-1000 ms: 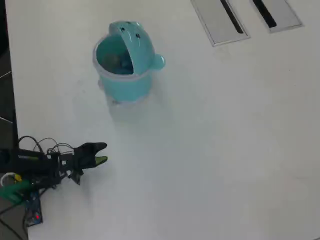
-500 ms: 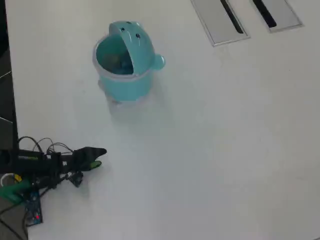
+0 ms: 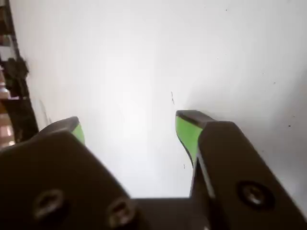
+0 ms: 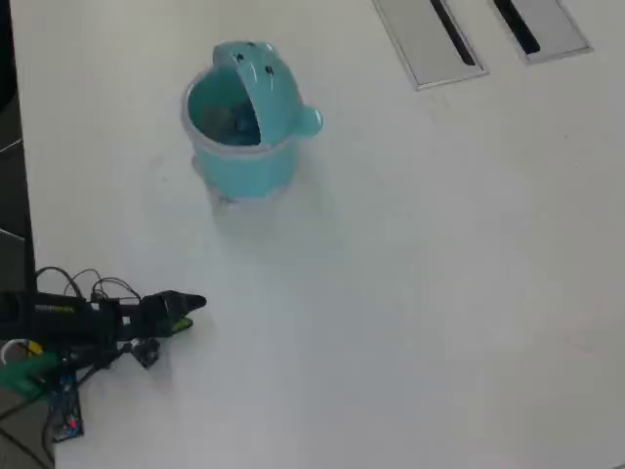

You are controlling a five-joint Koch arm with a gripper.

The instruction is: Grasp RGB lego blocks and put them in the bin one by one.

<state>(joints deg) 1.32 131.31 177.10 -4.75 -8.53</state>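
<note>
The teal-blue bin stands on the white table at the upper left of the overhead view, its domed lid with the cartoon face flipped up and the mouth open. No lego blocks show on the table; what lies inside the bin is too dim to make out. My gripper hovers low near the table's left edge, well below the bin and pointing right. In the wrist view the gripper is open, its green pads wide apart with only bare white table between them.
Two grey slotted metal plates lie flush in the table at the top right. The table's dark left edge runs beside my arm, with loose wires and a small circuit board at the bottom left.
The gripper has drawn back slightly to the left and sunk lower in the overhead view. The bin has not moved.
</note>
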